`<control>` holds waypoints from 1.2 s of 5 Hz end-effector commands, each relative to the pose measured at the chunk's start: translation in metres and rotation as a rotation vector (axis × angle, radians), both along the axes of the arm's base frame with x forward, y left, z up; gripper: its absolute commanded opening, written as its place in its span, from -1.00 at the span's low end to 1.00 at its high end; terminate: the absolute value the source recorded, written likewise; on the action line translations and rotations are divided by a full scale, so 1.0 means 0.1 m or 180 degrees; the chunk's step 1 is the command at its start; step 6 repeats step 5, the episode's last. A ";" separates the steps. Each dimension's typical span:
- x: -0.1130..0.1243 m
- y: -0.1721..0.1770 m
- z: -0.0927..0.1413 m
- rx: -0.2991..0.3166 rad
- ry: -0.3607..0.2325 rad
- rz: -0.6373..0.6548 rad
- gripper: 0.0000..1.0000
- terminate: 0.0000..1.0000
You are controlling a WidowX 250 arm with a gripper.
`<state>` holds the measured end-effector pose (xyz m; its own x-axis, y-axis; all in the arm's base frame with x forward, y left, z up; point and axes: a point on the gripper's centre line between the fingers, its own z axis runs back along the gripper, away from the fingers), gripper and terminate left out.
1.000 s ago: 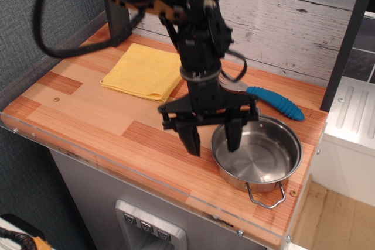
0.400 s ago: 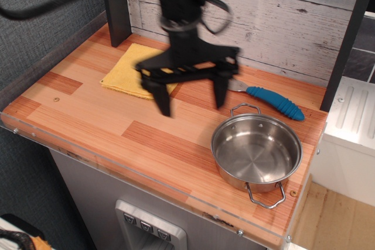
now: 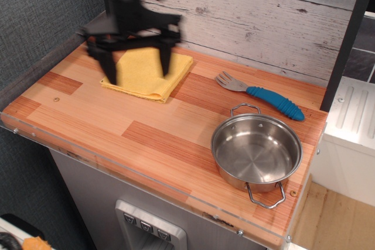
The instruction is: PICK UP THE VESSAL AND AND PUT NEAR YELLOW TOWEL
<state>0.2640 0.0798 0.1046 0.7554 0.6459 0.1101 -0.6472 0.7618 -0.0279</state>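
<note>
The vessal, a small shiny steel pot with two wire loop handles, stands empty at the front right of the wooden table. The yellow towel lies flat at the back left. My gripper is open and empty, its two black fingers spread wide. It hangs above the towel, far to the left of the pot, and is blurred by motion.
A metal fork with a blue handle lies behind the pot near the back right. The wooden table ends at a clear front edge. A white plank wall stands behind, a dark post at the right.
My gripper has risen off the pot's left rim and swung left and back, from the pot to above the yellow towel. The pot has stayed in place.
</note>
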 end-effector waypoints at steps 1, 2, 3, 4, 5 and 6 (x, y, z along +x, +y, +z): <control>-0.22 0.52 0.05 0.0073 -0.0215 0.0349 1.00 -1.00; -0.28 0.69 0.00 0.0131 -0.0260 0.0538 1.00 -1.00; -0.31 0.83 -0.05 0.0116 -0.0267 0.0635 1.00 -1.00; -0.29 0.89 -0.12 0.0162 -0.0336 0.0609 1.00 -1.00; -0.29 0.89 -0.12 0.0162 -0.0336 0.0609 1.00 1.00; -0.29 0.89 -0.12 0.0162 -0.0336 0.0609 1.00 1.00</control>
